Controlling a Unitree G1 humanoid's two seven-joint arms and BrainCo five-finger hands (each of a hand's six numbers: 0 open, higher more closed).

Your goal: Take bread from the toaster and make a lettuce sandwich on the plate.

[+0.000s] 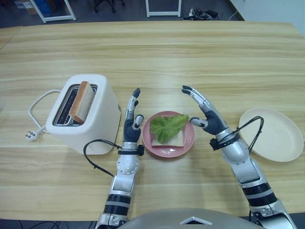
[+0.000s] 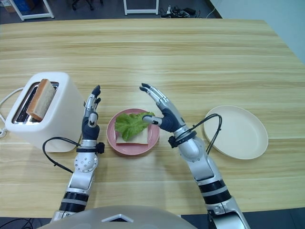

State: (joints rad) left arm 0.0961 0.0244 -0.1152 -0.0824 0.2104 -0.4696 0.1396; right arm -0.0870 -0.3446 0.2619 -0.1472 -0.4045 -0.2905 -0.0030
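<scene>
Wooden tabletop (image 1: 190, 57), white toaster (image 1: 105, 128) on its left, cream plate (image 1: 276, 138) on its right, pink plate (image 1: 167, 153) in the middle, left hand (image 1: 132, 125) and right hand (image 1: 209, 119) stood open beside it, holding nothing, bread slice (image 1: 82, 102) stuck up from the toaster, lettuce (image 1: 167, 125) covered bottom bread (image 1: 177, 141) on the pink plate

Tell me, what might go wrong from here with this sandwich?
The bread slice leans tilted in the toaster, so the open left hand might fumble the grab. The lettuce lies loose, overhanging the bottom slice on the pink plate; a top slice could slide it off.
</scene>
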